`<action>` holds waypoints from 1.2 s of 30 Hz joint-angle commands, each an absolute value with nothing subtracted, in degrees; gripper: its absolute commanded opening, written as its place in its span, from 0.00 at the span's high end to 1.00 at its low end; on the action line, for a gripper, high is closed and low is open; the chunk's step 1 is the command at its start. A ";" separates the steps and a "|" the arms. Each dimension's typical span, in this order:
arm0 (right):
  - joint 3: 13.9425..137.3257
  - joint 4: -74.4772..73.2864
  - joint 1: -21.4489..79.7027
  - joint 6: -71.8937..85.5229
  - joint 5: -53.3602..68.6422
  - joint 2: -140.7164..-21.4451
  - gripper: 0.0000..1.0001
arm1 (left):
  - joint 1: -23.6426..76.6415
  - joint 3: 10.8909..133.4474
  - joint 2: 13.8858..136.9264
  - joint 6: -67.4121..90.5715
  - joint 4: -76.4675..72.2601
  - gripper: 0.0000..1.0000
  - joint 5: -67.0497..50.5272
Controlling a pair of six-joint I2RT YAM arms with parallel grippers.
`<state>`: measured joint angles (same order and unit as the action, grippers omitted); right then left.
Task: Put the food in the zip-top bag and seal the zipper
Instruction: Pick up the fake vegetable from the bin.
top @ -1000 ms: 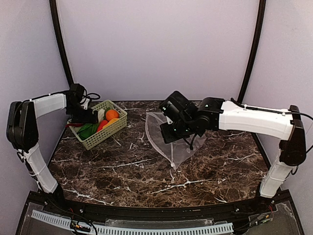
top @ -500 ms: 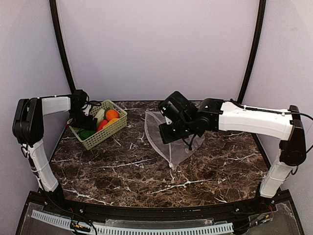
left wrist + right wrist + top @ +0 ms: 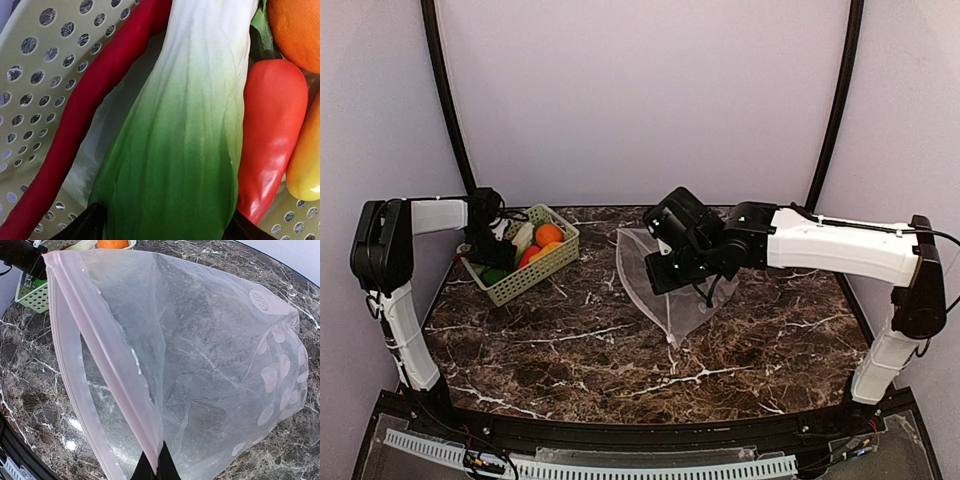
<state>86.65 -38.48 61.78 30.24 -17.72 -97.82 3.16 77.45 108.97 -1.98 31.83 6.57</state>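
**Food (image 3: 532, 249) in the basket, zip-top bag (image 3: 665, 290) held up at mid-table**

All the food lies in the pale green basket (image 3: 530, 280) at the far left of the marble table (image 3: 570, 345). The left gripper (image 3: 485, 238) reaches into the basket's far-left corner. In the left wrist view its jaws stand apart, and the dark fingertips (image 3: 85, 227) sit on either side of the green end of the bok choy (image 3: 175, 140). To the left of the bok choy, a long red chili (image 3: 75, 135) lies against the perforated basket wall. On the other side are a red-orange piece (image 3: 272, 135), a yellow-orange piece (image 3: 307, 165) and the orange round fruit (image 3: 300, 30).

The bag is right of the basket, near the table's middle and well apart from it. Nothing is inside the bag. The right gripper (image 3: 155, 465) is pinched together on the pink zipper (image 3: 100, 350). One lip is lifted, so the mouth gapes toward the basket, while the dotted bottom sags onto the marble.
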 commanded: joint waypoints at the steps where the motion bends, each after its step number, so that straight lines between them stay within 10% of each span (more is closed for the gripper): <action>1: 86.23 -36.48 61.35 29.62 -17.23 -96.35 1.00 | 2.89 77.55 111.06 -2.82 34.43 0.27 9.64; 19: 86.04 -36.48 61.35 29.69 -18.10 -96.06 1.00 | 3.28 74.67 99.14 -5.97 32.95 0.72 4.14; 36: 87.36 -37.74 61.33 29.28 -18.83 -95.86 1.00 | 5.23 71.89 86.70 -6.31 33.63 0.92 11.16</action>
